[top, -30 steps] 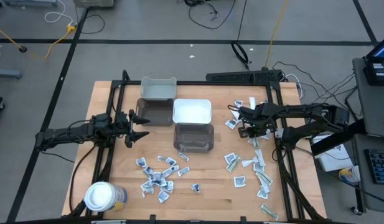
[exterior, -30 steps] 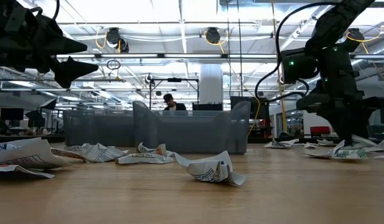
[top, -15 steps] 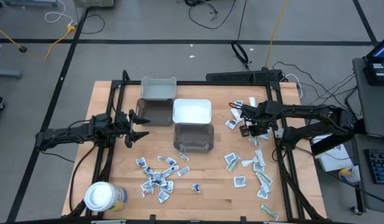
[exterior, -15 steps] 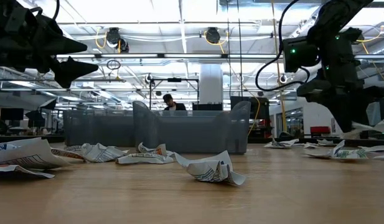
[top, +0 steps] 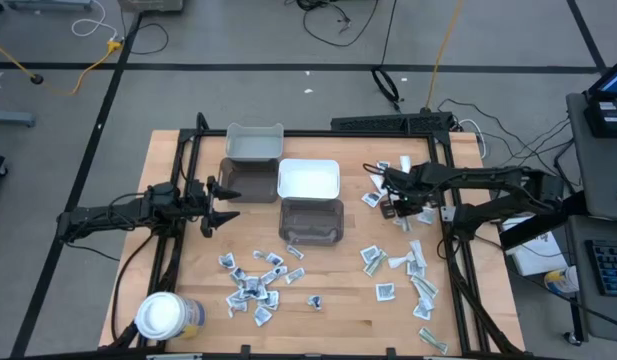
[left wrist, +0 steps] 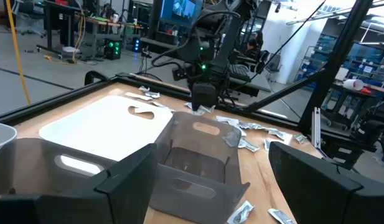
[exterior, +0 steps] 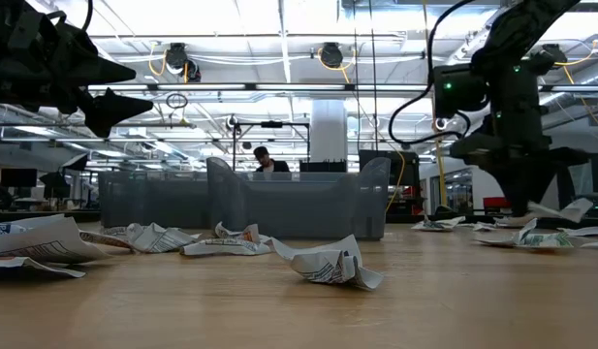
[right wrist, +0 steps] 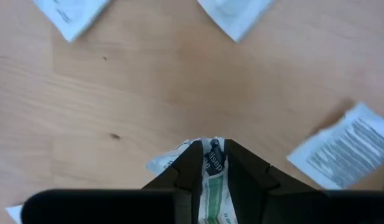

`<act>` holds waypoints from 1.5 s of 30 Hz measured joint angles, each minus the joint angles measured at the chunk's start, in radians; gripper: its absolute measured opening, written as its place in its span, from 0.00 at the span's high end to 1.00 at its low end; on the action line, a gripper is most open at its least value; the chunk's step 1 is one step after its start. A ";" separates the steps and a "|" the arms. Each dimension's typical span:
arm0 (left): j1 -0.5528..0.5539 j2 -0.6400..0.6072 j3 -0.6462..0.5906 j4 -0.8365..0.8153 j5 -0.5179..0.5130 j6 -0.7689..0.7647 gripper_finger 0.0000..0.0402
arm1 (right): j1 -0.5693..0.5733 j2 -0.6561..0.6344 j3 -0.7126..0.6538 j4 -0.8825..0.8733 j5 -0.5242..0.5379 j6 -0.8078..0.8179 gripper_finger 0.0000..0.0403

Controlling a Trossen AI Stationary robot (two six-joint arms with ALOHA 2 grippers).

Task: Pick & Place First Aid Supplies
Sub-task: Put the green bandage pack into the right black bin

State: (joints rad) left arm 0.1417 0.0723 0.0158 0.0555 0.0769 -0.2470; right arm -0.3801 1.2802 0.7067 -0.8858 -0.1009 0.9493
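High view: white bin [top: 308, 180], grey bins [top: 311, 221], no packets inside.

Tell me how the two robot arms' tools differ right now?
The left tool hangs open and empty beside the grey bins; the right tool is shut on a green-striped packet. The left is over bare wood, the right above scattered packets. Both are dark and two-fingered.

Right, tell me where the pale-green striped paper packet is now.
The pale-green striped paper packet is pinched in the right gripper, lifted above the wooden table on its right side, right of the white bin lid, among scattered white packets.
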 joint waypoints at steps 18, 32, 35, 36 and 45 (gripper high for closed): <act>0.000 0.000 0.000 0.000 0.000 0.000 0.23 | 0.000 0.002 0.000 -0.001 0.021 -0.008 0.71; 0.000 0.000 0.000 0.000 0.000 0.000 0.23 | 0.000 0.001 0.054 -0.054 -0.046 -0.052 0.96; 0.000 0.000 0.000 0.000 0.000 0.000 0.23 | 0.000 0.001 0.105 -0.104 -0.057 -0.096 0.99; 0.000 0.000 0.000 0.000 0.000 0.000 0.23 | 0.000 0.001 0.123 -0.121 -0.058 -0.107 0.99; 0.000 0.000 0.000 0.000 0.000 0.000 0.23 | 0.002 0.001 0.311 -0.313 -0.061 -0.348 1.00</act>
State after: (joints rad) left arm 0.1413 0.0723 0.0158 0.0555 0.0769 -0.2470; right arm -0.3779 1.2816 1.0176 -1.1992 -0.1623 0.6015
